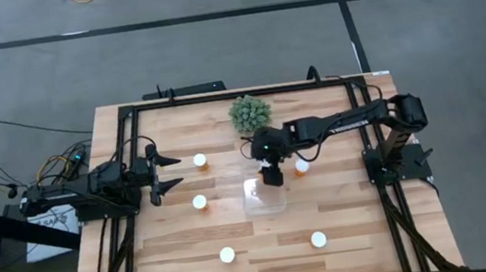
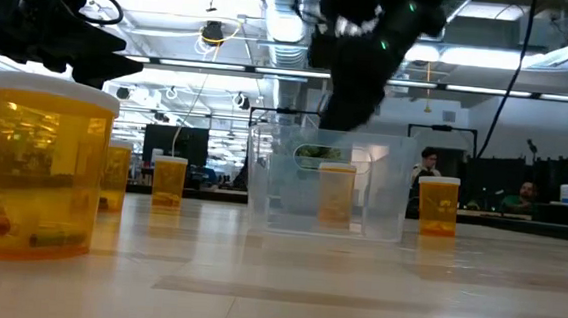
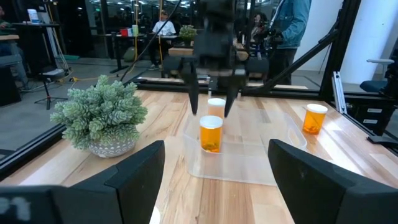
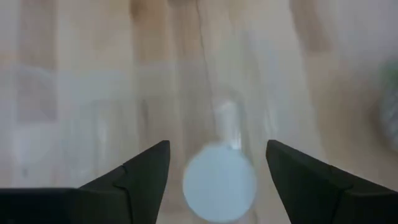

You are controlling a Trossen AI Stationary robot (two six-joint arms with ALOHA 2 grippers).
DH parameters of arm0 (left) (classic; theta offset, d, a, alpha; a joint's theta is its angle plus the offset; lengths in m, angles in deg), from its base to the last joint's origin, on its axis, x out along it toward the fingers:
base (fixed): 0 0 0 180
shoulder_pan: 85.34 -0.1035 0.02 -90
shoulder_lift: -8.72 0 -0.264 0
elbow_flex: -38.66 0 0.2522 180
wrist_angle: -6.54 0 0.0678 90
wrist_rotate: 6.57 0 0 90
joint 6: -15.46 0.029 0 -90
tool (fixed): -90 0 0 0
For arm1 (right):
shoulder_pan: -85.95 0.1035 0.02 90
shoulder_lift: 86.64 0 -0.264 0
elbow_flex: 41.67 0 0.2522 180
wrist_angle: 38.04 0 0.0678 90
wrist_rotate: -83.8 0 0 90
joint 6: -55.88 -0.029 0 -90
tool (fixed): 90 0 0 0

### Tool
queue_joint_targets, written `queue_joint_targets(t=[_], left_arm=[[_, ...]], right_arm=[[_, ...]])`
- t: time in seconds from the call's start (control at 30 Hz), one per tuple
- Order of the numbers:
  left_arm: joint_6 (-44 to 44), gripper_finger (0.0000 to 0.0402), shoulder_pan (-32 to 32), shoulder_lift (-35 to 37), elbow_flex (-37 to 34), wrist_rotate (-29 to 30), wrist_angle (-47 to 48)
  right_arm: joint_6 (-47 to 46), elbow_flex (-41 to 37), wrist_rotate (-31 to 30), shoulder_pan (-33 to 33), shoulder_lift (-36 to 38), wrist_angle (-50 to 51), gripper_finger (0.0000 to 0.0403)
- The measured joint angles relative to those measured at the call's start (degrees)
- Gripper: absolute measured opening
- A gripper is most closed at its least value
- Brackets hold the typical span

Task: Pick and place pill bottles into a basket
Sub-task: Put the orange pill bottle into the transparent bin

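The table (image 1: pixel 265 235) is pale wood planks with a smooth, faintly shiny finish, framed by matt black metal rails (image 1: pixel 219 95). The basket (image 2: pixel 328 182) is clear glossy plastic, and the bottles (image 2: pixel 34 172) are translucent amber plastic with smooth white caps (image 1: pixel 318 238). The plant (image 3: pixel 99 115) looks rough and matt, and both arms' fingers (image 3: pixel 311 180) are matt dark plastic

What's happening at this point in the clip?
The right gripper hangs open above the clear basket, with one pill bottle standing inside it just below the fingers. Five more bottles stand on the table outside the basket. The left gripper waits open at the table's left side.
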Motion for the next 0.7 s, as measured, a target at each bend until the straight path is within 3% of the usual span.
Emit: queue_joint_targets(t=[0.2,0.33,0.7], left_arm=[[0.00,0.0277,0.00,0.00,0.00,0.00,0.00],[0.00,0.0277,-0.01,0.00,0.00,0.02,0.00],[0.00,0.0277,0.00,0.02,0.00,0.00,0.00]], right_arm=[[3.67,10.96,-0.60,0.15,0.05,9.02,0.0262],[5.26,14.05,-1.83,0.13,2.53,18.17,0.0262],[1.34,3.21,-4.54,-0.46,15.18,24.65,0.0262]])
